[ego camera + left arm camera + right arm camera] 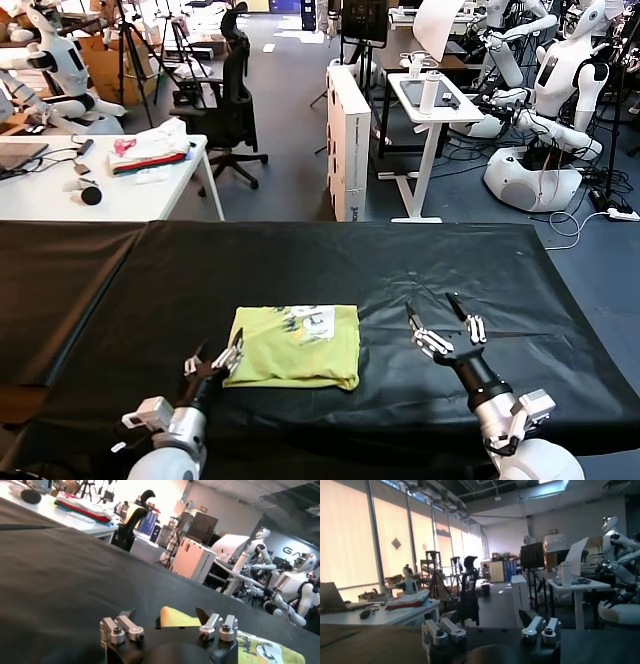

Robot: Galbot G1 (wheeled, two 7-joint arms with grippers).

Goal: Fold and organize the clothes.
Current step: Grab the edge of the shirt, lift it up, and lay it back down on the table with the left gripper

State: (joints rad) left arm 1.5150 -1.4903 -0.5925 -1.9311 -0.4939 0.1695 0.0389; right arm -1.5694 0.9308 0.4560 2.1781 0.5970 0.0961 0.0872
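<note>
Though seemingly folded, T-shirt (298,345) underside hidden; left hand (214,357), right hand (437,318) both spread.

Robotics lab: white humanoid robots (560,75), tripods (130,40), desks (100,185).

T-shirt (260,647) print blurred, perhaps partly cropped.

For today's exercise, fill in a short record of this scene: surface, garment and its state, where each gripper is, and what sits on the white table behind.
surface: black table cover
garment: lime T-shirt, folded into a rough rectangle, white print facing up
left gripper: left gripper open, at the shirt's left edge, holding nothing
right gripper: right gripper open, above the cover to the right of the shirt, apart from it
background: stack of folded garments on a white table
</note>
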